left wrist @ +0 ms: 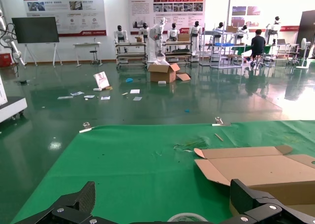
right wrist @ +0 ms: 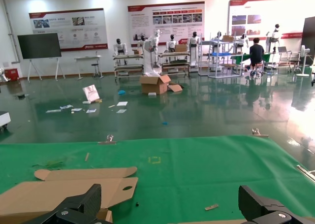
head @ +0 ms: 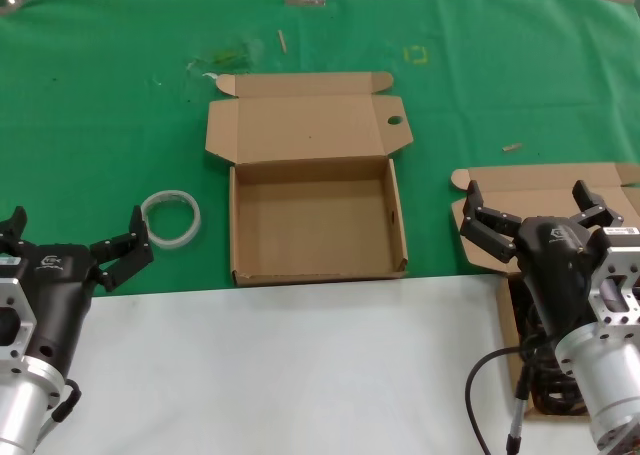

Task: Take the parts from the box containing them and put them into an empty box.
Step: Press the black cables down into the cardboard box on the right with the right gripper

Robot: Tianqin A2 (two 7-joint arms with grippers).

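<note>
**Both tools spread, cables in the right-hand box**

We see the empty shallow brown cardboard box (head: 318,220), its lid flap pierced by a small round hole, standing open at the middle of the green-covered worktop (head: 100,95). The second brown cardboard box (head: 540,190) sits at the worktop's right edge, and the coiled thin black power cables (head: 545,380) lie inside it, mostly hidden behind our right arm. Our right tool (head: 530,207) hovers over that box with fingers spread and holding nothing. Our left tool (head: 75,240) waits near the front left corner, fingers likewise spread, just beside a whitish translucent tape ring (head: 171,218).
</note>
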